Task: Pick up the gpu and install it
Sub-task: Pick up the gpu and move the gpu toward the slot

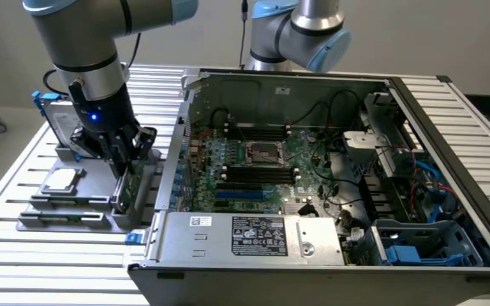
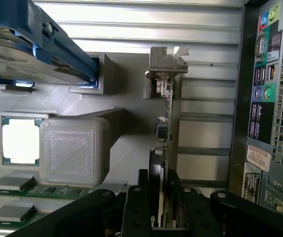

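Note:
The gpu (image 1: 127,189) stands on edge in a slot of the grey holder (image 1: 66,213), at the exterior view's left, just outside the open computer case. My gripper (image 1: 123,164) has come down over its upper edge. In the wrist view, the gpu (image 2: 164,123) runs away from the camera, a thin green board with a black shroud. Its silver end bracket (image 2: 167,61) is at the far end. The gripper (image 2: 158,202) straddles the near end, with the black fingers (image 2: 140,200) tight against both faces of the card.
The open computer case (image 1: 449,115) with its motherboard (image 1: 258,159) lies at the exterior view's right of the holder. On the holder are a blue-framed hard drive (image 1: 58,118), a square silver chip (image 1: 63,180) and memory sticks (image 2: 13,185). A second arm (image 1: 300,29) stands behind the case.

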Available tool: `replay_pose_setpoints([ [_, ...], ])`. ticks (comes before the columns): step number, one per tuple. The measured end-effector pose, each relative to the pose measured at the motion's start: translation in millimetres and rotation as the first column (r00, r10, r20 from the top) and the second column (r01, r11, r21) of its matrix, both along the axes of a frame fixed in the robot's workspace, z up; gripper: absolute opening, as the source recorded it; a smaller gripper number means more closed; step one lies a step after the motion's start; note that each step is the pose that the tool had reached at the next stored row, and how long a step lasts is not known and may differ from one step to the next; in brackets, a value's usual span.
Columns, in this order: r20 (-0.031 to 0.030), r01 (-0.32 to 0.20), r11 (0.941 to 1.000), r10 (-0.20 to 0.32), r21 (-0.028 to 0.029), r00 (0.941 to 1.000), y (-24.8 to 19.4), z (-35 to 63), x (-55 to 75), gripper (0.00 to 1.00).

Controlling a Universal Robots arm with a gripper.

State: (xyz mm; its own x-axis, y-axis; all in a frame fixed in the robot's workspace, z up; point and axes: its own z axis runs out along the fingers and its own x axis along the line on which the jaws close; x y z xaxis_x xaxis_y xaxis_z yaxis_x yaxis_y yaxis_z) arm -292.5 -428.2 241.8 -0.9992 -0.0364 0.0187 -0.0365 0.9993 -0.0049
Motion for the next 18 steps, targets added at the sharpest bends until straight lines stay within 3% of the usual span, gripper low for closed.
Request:
replay_pose_setpoints([
  [4,0.0017,0.000,1.0000,0.000,0.0042,1.0000,0.0,0.0,-0.1,0.27],
  [11,0.0052,0.003,0.9998,-0.003,0.0220,1.0000,0.0,0.0,0.0,0.27],
  [18,0.0051,0.004,0.9997,-0.004,0.0240,1.0000,0.0,0.0,0.0,0.27],
])
